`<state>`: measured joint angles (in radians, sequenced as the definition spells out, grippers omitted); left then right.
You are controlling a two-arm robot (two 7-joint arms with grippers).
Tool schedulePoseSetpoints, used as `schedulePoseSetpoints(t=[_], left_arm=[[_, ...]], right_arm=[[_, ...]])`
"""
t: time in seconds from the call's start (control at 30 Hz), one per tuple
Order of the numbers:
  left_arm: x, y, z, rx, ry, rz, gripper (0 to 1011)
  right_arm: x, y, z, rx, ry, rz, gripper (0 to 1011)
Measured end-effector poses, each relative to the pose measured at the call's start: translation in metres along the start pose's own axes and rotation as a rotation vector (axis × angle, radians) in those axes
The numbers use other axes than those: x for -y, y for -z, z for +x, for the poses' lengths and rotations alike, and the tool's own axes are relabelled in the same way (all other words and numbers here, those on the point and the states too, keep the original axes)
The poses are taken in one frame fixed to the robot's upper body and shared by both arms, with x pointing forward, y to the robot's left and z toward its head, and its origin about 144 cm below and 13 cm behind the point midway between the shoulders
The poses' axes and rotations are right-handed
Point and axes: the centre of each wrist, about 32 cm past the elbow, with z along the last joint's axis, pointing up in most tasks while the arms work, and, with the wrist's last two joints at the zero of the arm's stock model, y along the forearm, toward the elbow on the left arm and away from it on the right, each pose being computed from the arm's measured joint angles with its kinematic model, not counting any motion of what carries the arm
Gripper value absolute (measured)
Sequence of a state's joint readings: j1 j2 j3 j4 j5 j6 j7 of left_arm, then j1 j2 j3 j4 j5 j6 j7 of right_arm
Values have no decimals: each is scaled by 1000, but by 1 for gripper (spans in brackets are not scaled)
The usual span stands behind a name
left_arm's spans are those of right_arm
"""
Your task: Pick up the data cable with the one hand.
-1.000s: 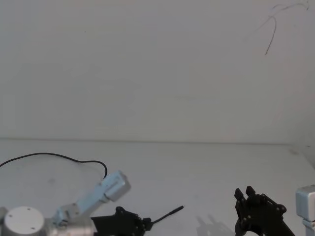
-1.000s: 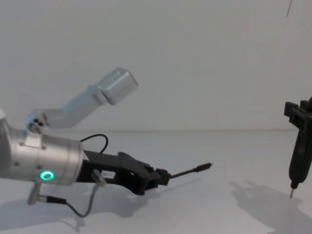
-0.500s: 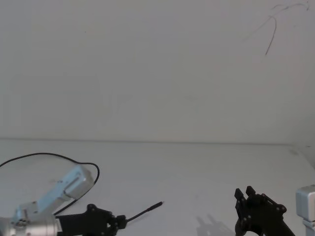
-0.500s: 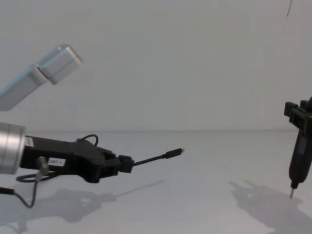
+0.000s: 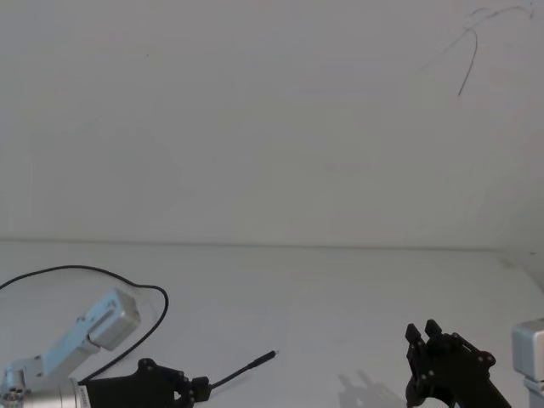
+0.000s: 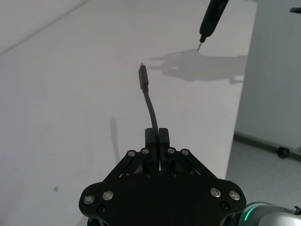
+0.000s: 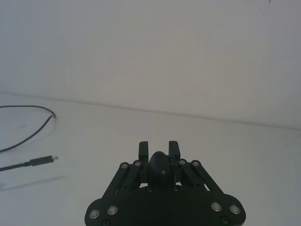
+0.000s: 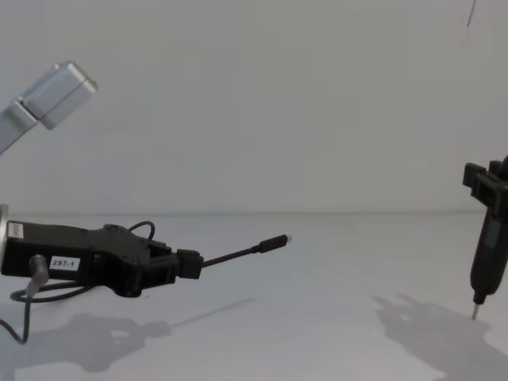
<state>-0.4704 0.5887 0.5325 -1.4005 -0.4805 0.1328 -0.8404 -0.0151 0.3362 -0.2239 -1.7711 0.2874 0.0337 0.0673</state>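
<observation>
Mostly done, seemingly: data cable (image 8: 234, 254) clamped in left gripper (image 8: 189, 263), plug ahead. Needs steady lifting. Opposite, parked right gripper (image 7: 158, 148) gripping pen-shaped tool (image 8: 484, 262).

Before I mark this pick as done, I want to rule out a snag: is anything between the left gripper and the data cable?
Nothing visible. The left gripper is shut on the data cable, plug clear of the table. The right gripper holds a pen-shaped tool far to the right.

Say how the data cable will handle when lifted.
The data cable juts nearly straight from the shut left gripper, so probably springy. Its long tail loops slack on the table; likely drags. Thin, so probably light. Right gripper idles, gripping a pen-shaped tool.
</observation>
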Motion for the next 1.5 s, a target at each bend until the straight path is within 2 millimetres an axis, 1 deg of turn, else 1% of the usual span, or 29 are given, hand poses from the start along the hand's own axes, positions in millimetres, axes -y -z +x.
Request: schedulePoseSetpoints(t=[0.3, 0.7, 0.87, 1.17, 1.5], left_arm=[[5, 3, -5, -12, 35, -39, 40], [16, 9, -11, -27, 82, -70, 40], [18, 10, -13, -31, 91, -77, 40], [20, 11, -14, -34, 100, -84, 40], [21, 12, -15, -36, 105, -86, 40]], right_arm=[[0, -11, -1, -30, -8, 38, 251], [1, -38, -3, -117, -47, 102, 251], [1, -44, -4, -142, -61, 108, 251], [0, -49, -5, -214, -88, 110, 251], [-9, -50, -6, -337, -143, 93, 251]])
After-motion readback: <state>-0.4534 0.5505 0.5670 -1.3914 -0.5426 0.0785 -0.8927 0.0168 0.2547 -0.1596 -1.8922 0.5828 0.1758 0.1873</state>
